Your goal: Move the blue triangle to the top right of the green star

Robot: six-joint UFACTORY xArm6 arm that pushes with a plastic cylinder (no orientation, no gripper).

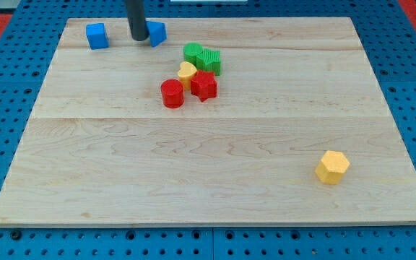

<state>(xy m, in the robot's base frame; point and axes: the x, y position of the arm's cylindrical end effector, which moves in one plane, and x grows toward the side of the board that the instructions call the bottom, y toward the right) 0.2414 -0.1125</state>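
My tip (136, 37) touching left side of blue triangle block (157, 32), near wooden board's (193, 173) top edge; bare rod, holds nothing.
Blue cube (97, 35) sits left of tip. Green star block (209, 61) lower right, clustered with green round block (192, 52), yellow heart block (187, 72), red star-like block (204, 85), red cylinder (172, 94). Yellow hexagon block (332, 167) far lower right.

Wooden counter (215, 173) | blue cube (97, 35), blue triangle (157, 33) | green star (209, 61), green block (192, 52) | yellow heart (187, 71), red star (204, 85), red cylinder (172, 94) | yellow hexagon (332, 167)
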